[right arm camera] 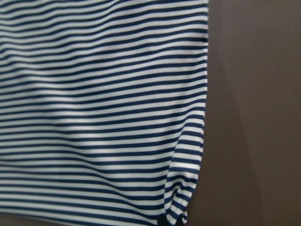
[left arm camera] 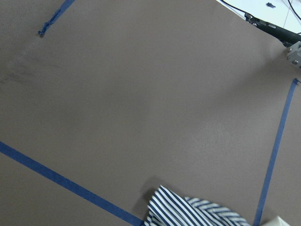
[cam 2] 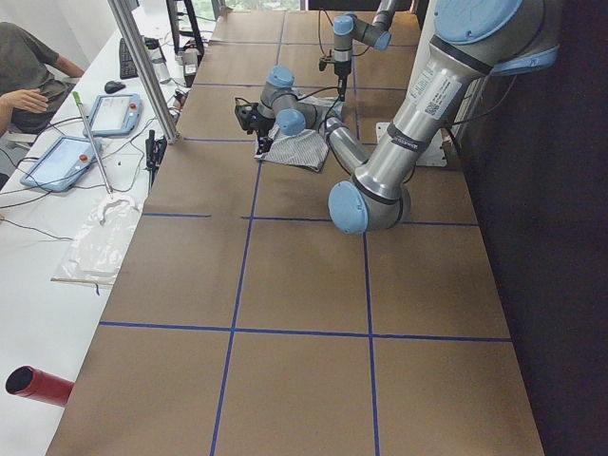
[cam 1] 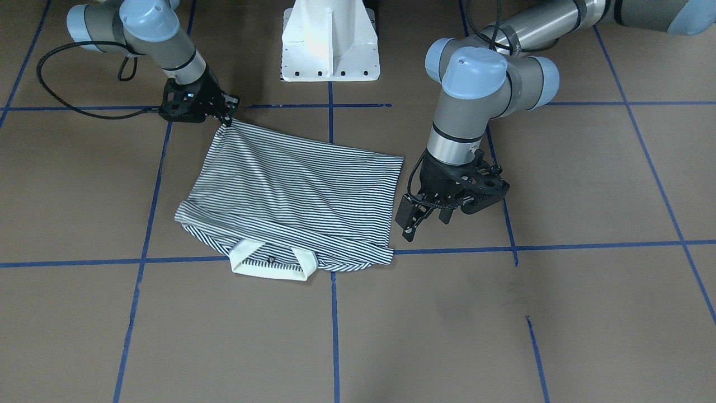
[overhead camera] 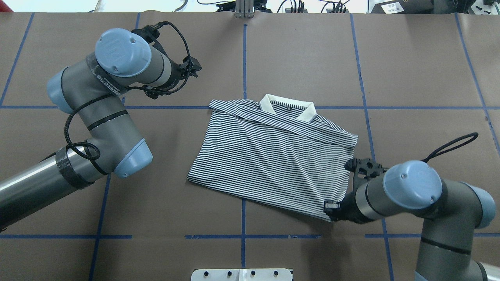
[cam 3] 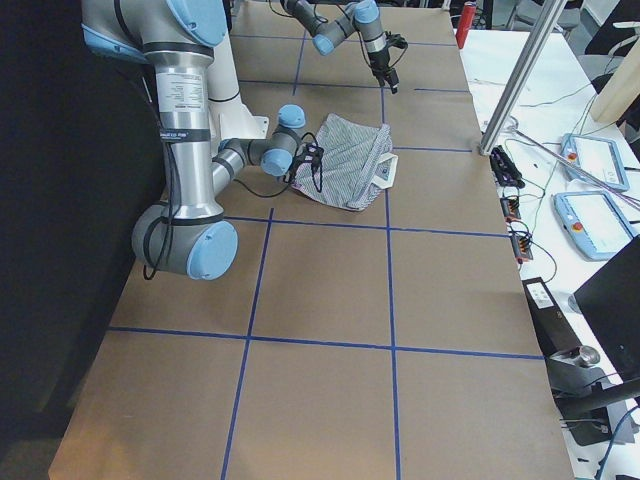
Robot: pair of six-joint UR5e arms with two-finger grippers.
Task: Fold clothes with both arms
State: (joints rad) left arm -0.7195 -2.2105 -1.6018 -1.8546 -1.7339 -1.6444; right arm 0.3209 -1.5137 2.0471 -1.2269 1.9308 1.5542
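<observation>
1. One striped polo shirt (overhead camera: pixel 269 156) lies folded into a rough rectangle near the middle of the brown table (overhead camera: pixel 297 50). Its one cream collar (overhead camera: pixel 288 106) is on the side away from the robot, and one button (cam 1: pixel 271 259) shows between the collar tips.
2. One hem corner, on the robot's own right and nearest its base, is drawn up to a point.
3. The right gripper (cam 1: pixel 226 113) has its fingers pinched together on that raised corner, low over the table.
4. The left gripper (cam 1: pixel 425 220) hangs just beside the shirt's opposite side edge. Its two fingers are spread apart, hold nothing, and do not touch the cloth.
5. There are two grey arms with light-blue caps: the right arm (overhead camera: pixel 410 191) and the left arm (overhead camera: pixel 105 113).
6. Blue tape lines (cam 1: pixel 335 313) divide the table into squares. One white pedestal base (cam 1: pixel 330 45) stands at the robot's edge.
7. In the left side view, one person (cam 2: pixel 28 71) sits at a white bench beside two tablets (cam 2: pixel 112 114).
</observation>
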